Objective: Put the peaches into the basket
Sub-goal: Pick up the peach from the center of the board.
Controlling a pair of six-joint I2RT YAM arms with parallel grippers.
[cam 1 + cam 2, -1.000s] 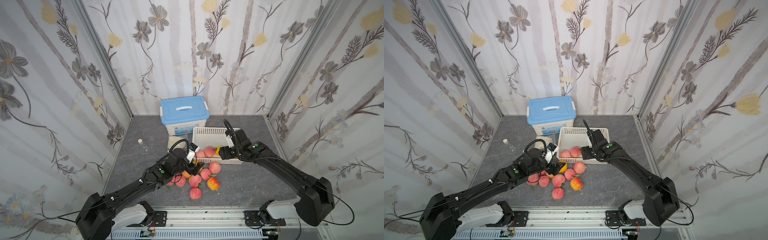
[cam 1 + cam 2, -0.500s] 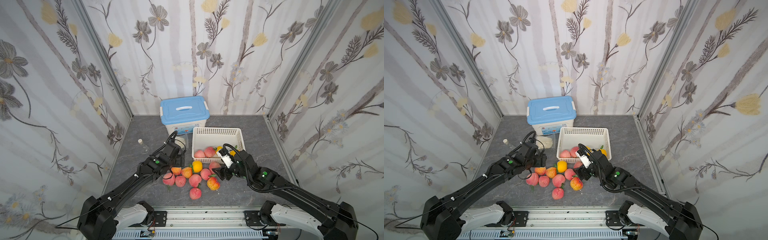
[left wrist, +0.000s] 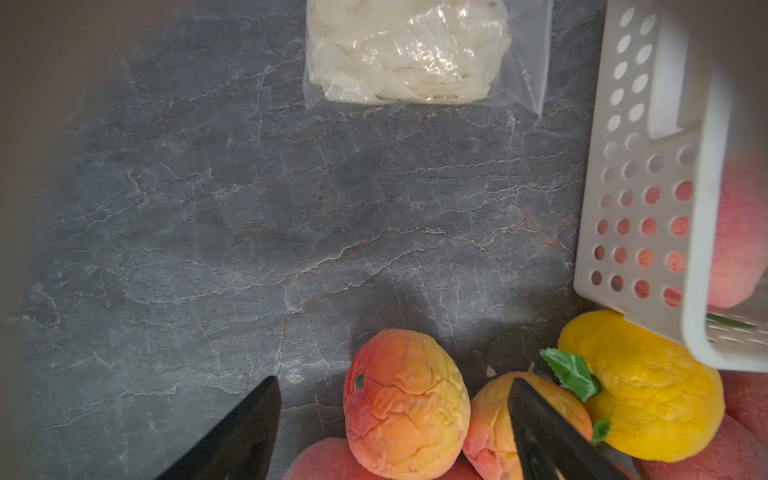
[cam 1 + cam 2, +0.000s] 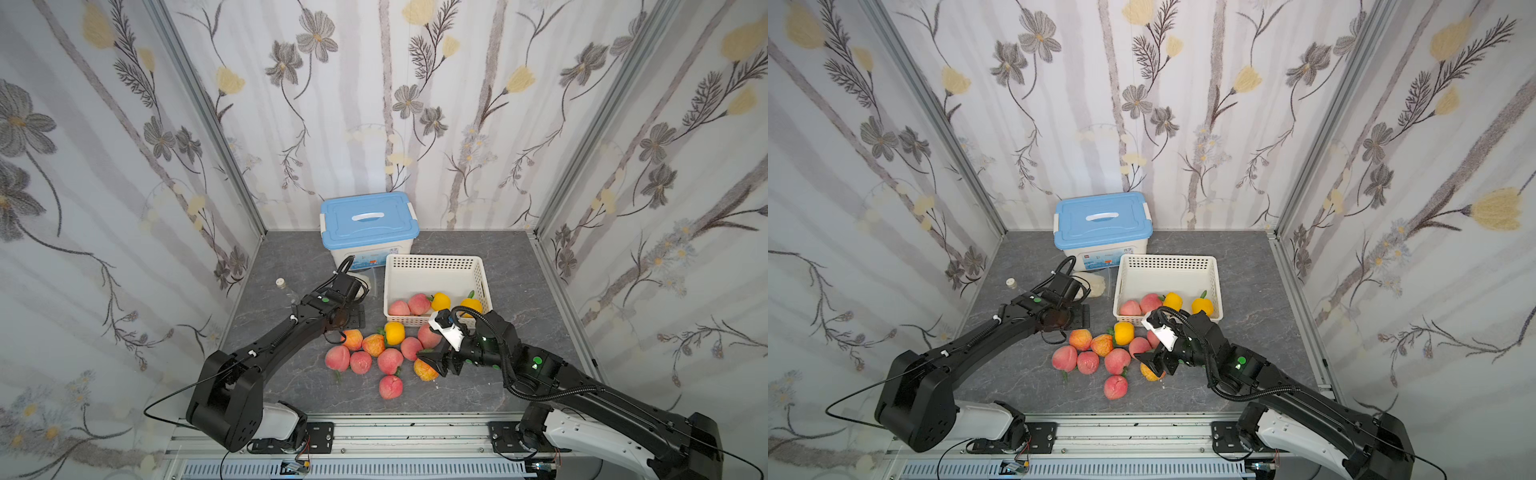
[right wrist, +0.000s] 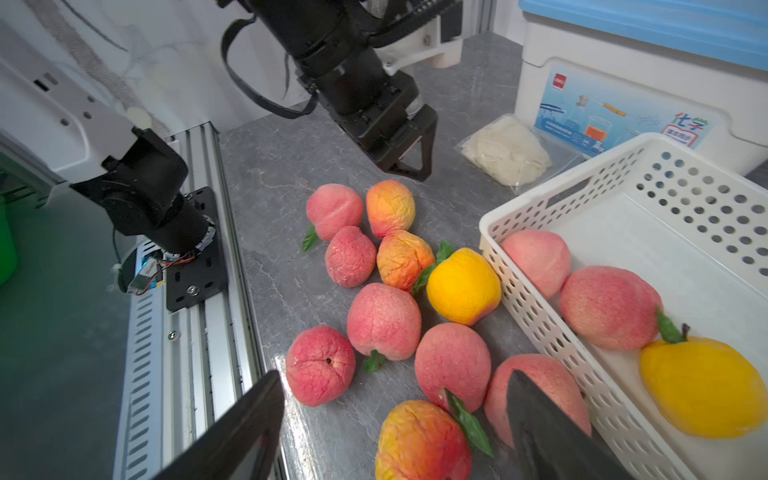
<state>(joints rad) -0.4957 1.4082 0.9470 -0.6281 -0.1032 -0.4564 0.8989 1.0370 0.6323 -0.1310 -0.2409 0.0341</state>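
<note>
Several pink, orange-blushed and yellow peaches lie heaped on the grey table in front of the white perforated basket. Inside it, against the near wall, rest two pink peaches and two yellow ones. My left gripper hangs open over the heap's far left end, with an orange-blushed peach below, between its fingers. My right gripper is open and low at the heap's near right. An orange-red peach lies between its fingers, untouched.
A white storage box with a blue lid stands behind the basket's left corner. A small whitish plastic bag lies in front of the box. A small bottle stands at the left. The metal rail runs along the table's front edge.
My right gripper has come off the basket and dropped to the near side of the heap. My left gripper has drawn back from the basket's corner toward the left.
</note>
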